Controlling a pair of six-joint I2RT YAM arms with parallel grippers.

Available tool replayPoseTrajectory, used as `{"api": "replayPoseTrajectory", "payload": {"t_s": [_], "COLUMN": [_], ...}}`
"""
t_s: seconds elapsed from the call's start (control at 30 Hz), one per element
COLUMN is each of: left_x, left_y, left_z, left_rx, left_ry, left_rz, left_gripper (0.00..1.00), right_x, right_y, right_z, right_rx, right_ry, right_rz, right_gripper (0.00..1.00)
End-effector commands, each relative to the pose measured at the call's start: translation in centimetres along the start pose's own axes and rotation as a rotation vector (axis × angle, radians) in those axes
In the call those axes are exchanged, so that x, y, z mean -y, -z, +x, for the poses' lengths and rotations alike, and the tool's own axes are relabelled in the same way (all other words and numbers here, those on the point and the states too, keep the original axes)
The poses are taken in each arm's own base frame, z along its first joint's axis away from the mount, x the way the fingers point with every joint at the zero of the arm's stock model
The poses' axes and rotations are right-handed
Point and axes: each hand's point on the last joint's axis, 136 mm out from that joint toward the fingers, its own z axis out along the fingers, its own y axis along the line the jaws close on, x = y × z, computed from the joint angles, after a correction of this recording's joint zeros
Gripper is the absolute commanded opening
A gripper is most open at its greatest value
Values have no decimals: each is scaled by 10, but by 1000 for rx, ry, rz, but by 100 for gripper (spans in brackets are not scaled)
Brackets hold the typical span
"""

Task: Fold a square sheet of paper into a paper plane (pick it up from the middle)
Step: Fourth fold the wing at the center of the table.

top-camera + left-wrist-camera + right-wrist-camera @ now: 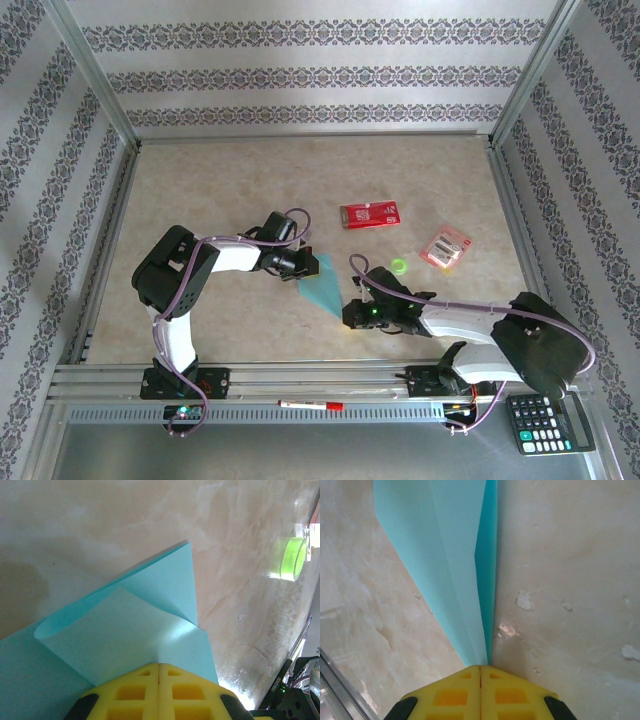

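- Clamping left tool (300,263) shut on wide end of paper plane (323,284), yellow fingers (131,692) pressing together w/ no gap.
- Pinching plane's pointed tip w/ right tool (349,312), jaws meeting tight at centre crease.
- Lying in middle of bench (220,180), stretching betw. both tools, w/ one folded flap curling up by left tool.
- Sitting just right of plane, apart from it: green ring (399,266).
- Resting farther back: red packet (370,214); nearer right edge, second packet (445,247).

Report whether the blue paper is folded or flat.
Folded: the blue paper tapers to a point at the right gripper, layers overlapping along a crease; a flap lies turned over by the left gripper.
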Motion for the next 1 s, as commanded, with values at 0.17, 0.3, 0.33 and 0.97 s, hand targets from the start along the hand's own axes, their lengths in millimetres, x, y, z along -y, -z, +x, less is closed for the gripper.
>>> {"api": "replayPoseTrajectory", "payload": {"t_s": [0.17,0.3,0.33,0.97], "left_x": [-60,-60,-61,-57], "left_y": [-6,-7,-7,-6], "left_z": [18,19,18,17], "left_rx": [-41,-45,-43,-45], "left_ry": [92,97,96,93], "left_rz": [-198,-197,-199,-191], "left_gripper": [3,3,3,3], "right_x": [21,-13,-19,-23], "right_y": [22,35,36,-21], "right_z": [22,-15,-21,-44], "right_rx": [-85,1,13,-109], "right_ry": [-73,-36,-24,14], "right_rz": [72,-13,-25,-13], "right_gripper": [6,7,7,7]}}
